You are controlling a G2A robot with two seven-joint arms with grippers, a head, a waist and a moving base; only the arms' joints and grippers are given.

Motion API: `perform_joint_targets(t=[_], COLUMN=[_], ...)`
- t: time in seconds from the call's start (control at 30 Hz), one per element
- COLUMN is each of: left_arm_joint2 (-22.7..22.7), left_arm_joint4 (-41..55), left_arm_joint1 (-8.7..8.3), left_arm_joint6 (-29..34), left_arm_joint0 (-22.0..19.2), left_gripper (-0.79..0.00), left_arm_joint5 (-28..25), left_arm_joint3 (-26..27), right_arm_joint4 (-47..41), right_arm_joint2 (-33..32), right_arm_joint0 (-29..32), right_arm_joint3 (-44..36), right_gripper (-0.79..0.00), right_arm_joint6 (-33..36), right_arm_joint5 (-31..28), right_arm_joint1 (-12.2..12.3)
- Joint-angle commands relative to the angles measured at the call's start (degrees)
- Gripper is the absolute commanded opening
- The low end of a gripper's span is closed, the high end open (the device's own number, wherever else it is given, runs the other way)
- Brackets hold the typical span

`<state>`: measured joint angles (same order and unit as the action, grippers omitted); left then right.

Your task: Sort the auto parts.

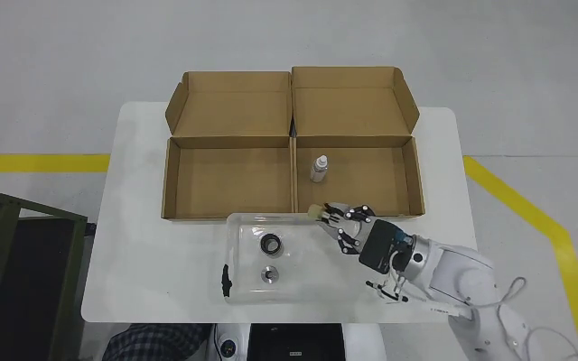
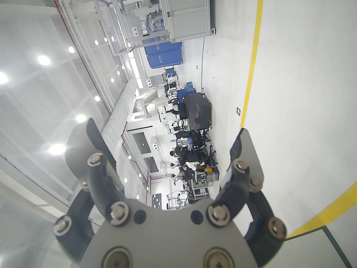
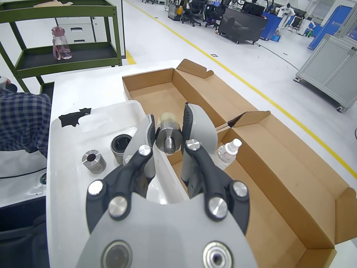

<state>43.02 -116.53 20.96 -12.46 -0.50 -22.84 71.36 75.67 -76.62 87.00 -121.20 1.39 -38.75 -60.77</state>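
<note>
The left gripper (image 2: 167, 126) points out at a factory hall, its fingers spread wide. On the white table (image 1: 135, 226), the left cardboard box (image 1: 226, 180) lies open beside its twin, the right cardboard box (image 1: 379, 185), where a small white spray bottle (image 1: 319, 167) stands upright. Nearer the robot, a clear plastic tray (image 1: 298, 291) carries a scrap of black tape (image 1: 224, 282) on its left rim, and holds a dark-bored bearing (image 1: 271, 244) and a steel cylinder (image 1: 269, 274). The right gripper (image 1: 327, 217) is closed on a metal part (image 1: 313, 213) above the tray's far right corner. From above the part is a pale tip; the right wrist view adds its steel body and threaded stud (image 3: 167, 138).
</note>
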Motion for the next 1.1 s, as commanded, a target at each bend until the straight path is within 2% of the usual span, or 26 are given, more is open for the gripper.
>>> perform_joint_targets(t=[0.0,0.3,0.47,0.8,1.07], left_arm_joint2=[0.0,0.0,0.0,0.0,0.0], left_arm_joint4=[0.0,0.0,0.0,0.0,0.0], left_arm_joint1=[0.0,0.0,0.0,0.0,0.0], left_arm_joint6=[0.0,0.0,0.0,0.0,0.0], left_arm_joint0=[0.0,0.0,0.0,0.0,0.0], left_gripper=[0.0,0.0,0.0,0.0,0.0], left_arm_joint5=[0.0,0.0,0.0,0.0,0.0], left_arm_joint3=[0.0,0.0,0.0,0.0,0.0], right_arm_joint4=[0.2,3.5,3.5,0.3,-0.2], right_arm_joint2=[0.0,1.2,2.7,6.6,9.4], right_arm_joint0=[-0.3,-4.0,-8.9,-18.5,-23.5], right_arm_joint3=[0.4,3.6,7.0,14.8,19.9], right_gripper=[-0.785,-0.785,-0.785,-0.785,-0.785], right_arm_joint6=[0.7,9.5,15.5,28.2,33.9], right_arm_joint5=[0.1,0.5,-0.8,0.4,1.3], right_arm_joint1=[0.0,0.1,0.0,-0.8,-1.3])
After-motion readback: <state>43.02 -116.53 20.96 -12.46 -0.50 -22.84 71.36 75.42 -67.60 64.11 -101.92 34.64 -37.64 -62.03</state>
